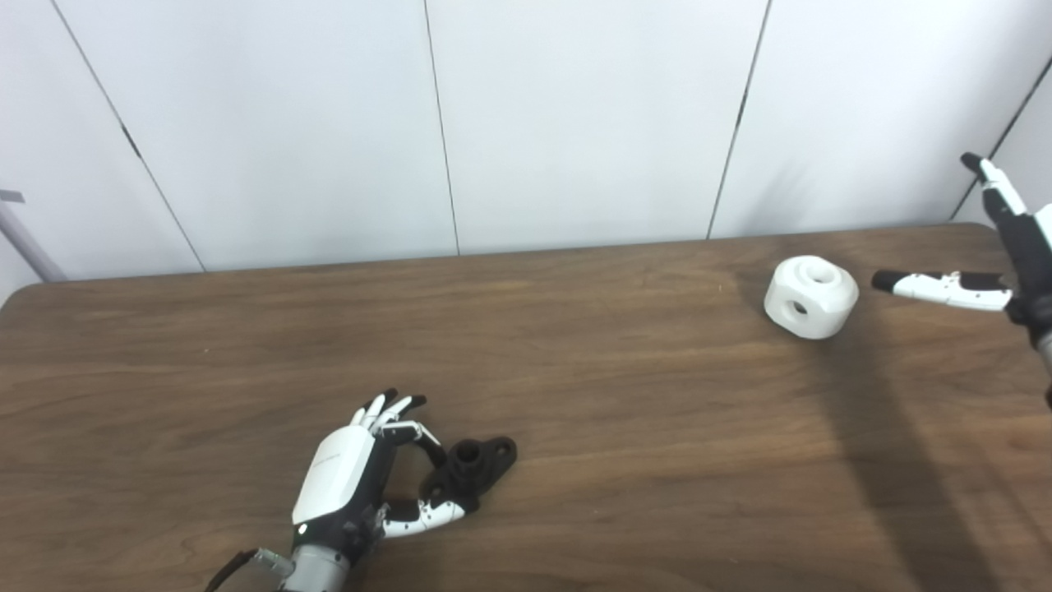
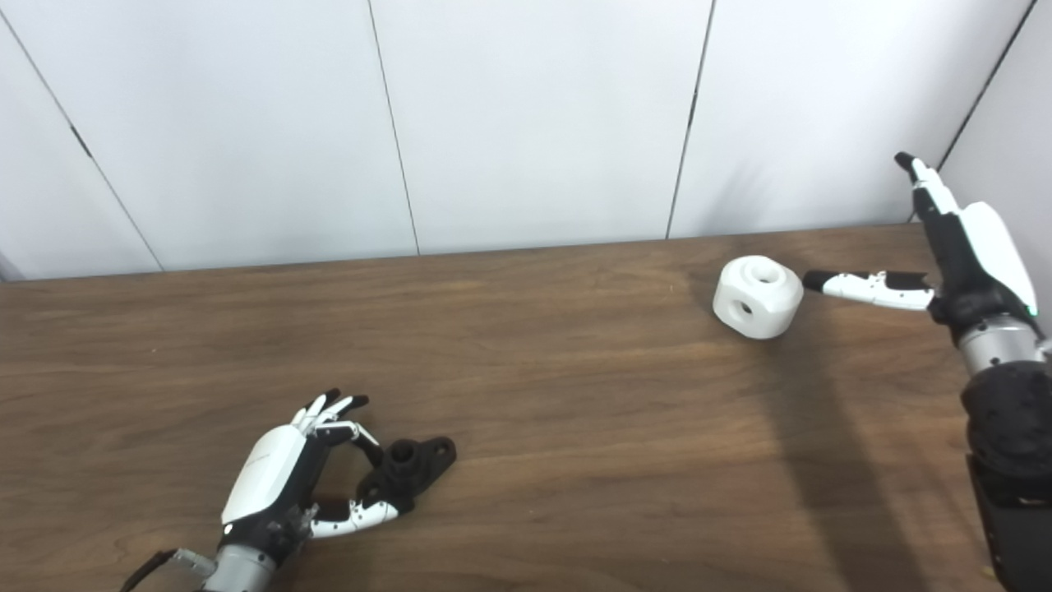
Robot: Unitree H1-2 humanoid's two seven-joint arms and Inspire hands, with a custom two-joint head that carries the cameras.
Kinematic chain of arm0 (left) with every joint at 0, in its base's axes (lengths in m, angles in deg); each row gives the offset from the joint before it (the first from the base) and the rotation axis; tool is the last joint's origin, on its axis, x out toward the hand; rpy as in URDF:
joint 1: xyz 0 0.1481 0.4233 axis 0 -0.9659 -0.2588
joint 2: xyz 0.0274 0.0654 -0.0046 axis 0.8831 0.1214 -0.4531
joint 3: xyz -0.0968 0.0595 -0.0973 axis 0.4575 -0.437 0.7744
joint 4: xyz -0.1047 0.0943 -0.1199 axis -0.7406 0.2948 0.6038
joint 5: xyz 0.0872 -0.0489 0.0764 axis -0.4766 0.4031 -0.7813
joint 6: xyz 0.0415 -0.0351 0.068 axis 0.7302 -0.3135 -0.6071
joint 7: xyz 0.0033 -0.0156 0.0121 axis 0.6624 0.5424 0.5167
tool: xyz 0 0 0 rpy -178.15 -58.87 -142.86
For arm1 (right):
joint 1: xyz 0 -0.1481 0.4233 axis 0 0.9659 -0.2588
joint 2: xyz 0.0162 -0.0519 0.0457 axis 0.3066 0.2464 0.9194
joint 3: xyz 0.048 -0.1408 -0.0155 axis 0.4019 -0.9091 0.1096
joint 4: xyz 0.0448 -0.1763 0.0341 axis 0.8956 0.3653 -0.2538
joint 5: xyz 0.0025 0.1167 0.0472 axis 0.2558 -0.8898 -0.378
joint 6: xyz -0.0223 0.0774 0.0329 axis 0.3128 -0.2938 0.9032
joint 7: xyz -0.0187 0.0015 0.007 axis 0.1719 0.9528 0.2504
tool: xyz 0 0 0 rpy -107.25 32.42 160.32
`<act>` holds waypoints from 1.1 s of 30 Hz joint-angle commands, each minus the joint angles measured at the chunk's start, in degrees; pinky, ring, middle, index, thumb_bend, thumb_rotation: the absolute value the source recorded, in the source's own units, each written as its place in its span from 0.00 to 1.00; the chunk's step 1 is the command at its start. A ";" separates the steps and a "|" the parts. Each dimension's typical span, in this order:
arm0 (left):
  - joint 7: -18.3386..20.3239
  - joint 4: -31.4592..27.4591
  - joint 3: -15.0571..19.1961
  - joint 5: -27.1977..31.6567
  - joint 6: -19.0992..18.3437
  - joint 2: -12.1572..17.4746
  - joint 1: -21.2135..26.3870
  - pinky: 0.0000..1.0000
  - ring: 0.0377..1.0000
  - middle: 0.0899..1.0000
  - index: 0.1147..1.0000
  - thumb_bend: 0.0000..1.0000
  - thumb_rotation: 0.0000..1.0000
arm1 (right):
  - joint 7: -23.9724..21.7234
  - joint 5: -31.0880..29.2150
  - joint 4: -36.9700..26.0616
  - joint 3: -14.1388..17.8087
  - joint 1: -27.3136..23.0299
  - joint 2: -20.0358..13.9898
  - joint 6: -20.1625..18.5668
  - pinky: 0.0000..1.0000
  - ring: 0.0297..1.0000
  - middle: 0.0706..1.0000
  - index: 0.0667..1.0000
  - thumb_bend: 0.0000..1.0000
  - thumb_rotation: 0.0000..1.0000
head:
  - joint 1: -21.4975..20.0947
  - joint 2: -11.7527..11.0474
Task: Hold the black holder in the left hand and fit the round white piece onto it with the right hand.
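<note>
On the near left of the brown wooden tabletop (image 1: 575,370) lies the black holder (image 1: 470,469), a small dark piece with a short upright tube in its middle and a flat flange with a round hole sticking out toward the right. The left hand (image 1: 353,477) rests beside it on its left, palm turned toward it, fingers (image 1: 393,407) spread and curved over the holder's far side and the thumb (image 1: 423,516) reaching under its near side; the thumb tip and a fingertip look to be touching the holder, pinching its left end, and the holder sits flat on the wood. Far off on the right side lies the round white piece (image 2: 757,297), a chunky white block with rounded edges, a wide round hole in its top face and a smaller hole in the side facing the camera. The right hand (image 2: 957,255) hangs just to its right, wide open and holding nothing, fingers pointing up toward the wall (image 2: 534,123) and the thumb (image 2: 863,285) stretched left so that its dark tip is just beside the white piece; I cannot tell whether it touches.
</note>
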 commanded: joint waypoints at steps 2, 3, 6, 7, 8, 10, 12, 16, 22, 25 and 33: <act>-0.17 -0.71 -0.07 -0.31 1.11 0.65 0.44 1.00 0.99 0.90 0.41 0.52 0.04 | 1.13 1.28 0.08 -0.09 -2.47 -2.03 0.67 1.00 1.00 1.00 0.96 0.87 0.24 | -1.33 -0.32; 0.11 -0.84 -0.02 -0.27 0.92 0.79 0.40 1.00 0.99 0.90 0.41 0.52 0.04 | 1.41 1.14 1.46 -0.17 -2.70 -2.24 1.57 1.00 1.00 1.00 0.96 0.86 0.22 | -1.79 -0.45; 0.26 -0.73 0.23 -0.03 0.93 1.12 0.36 1.00 1.00 0.90 0.41 0.52 0.04 | 2.47 0.81 5.77 -0.41 -3.33 -2.91 4.90 1.00 1.00 1.00 0.93 0.86 0.11 | -2.57 -0.74; 0.17 -0.61 0.34 0.12 1.05 1.16 0.35 1.00 0.99 0.90 0.41 0.52 0.04 | 2.82 0.67 7.33 -0.45 -3.61 -3.18 5.97 1.00 1.00 1.00 0.93 0.87 0.14 | -2.75 -0.82; -0.01 -0.44 0.40 0.19 1.25 1.20 0.34 1.00 0.99 0.90 0.41 0.52 0.04 | 3.08 0.47 8.98 -0.45 -3.89 -3.52 7.01 1.00 1.00 1.00 0.93 0.88 0.18 | -2.84 -0.88; -0.29 -0.05 0.47 0.25 1.63 1.32 0.36 1.00 0.99 0.89 0.41 0.52 0.04 | 3.64 0.33 11.75 -0.45 -4.39 -4.07 8.82 0.99 1.00 1.00 0.93 0.90 0.23 | -3.02 -1.11; -0.56 0.31 0.56 0.41 2.18 1.42 0.33 1.00 0.99 0.89 0.41 0.52 0.04 | 4.37 0.31 14.43 -0.55 -4.88 -4.55 10.63 0.98 1.00 1.00 0.93 0.93 0.28 | -3.26 -1.30; -0.53 0.70 0.75 0.38 2.69 1.48 0.27 1.00 0.99 0.89 0.41 0.52 0.04 | 5.43 1.05 18.32 -1.31 -5.78 -5.43 12.06 0.97 1.00 1.00 0.93 0.98 0.41 | -4.45 -2.03; -0.96 1.86 1.62 1.87 4.69 2.29 0.21 1.00 0.99 0.89 0.41 0.52 0.04 | 6.38 2.61 19.61 -2.95 -6.62 -4.90 10.97 0.98 1.00 1.00 0.94 1.00 0.53 | -10.69 -3.86; -0.55 1.80 2.30 2.40 4.90 2.80 0.20 1.00 0.99 0.89 0.41 0.52 0.04 | 4.90 3.65 13.66 -3.64 -6.05 -3.52 5.92 1.00 1.00 1.00 0.94 1.00 0.56 | -12.59 -3.89; 0.04 2.17 3.61 3.88 6.16 4.23 0.17 1.00 0.98 0.88 0.41 0.52 0.04 | 0.02 7.60 2.60 -6.48 -6.63 -1.82 -7.59 0.98 1.00 1.00 0.93 1.00 0.56 | -17.24 -4.85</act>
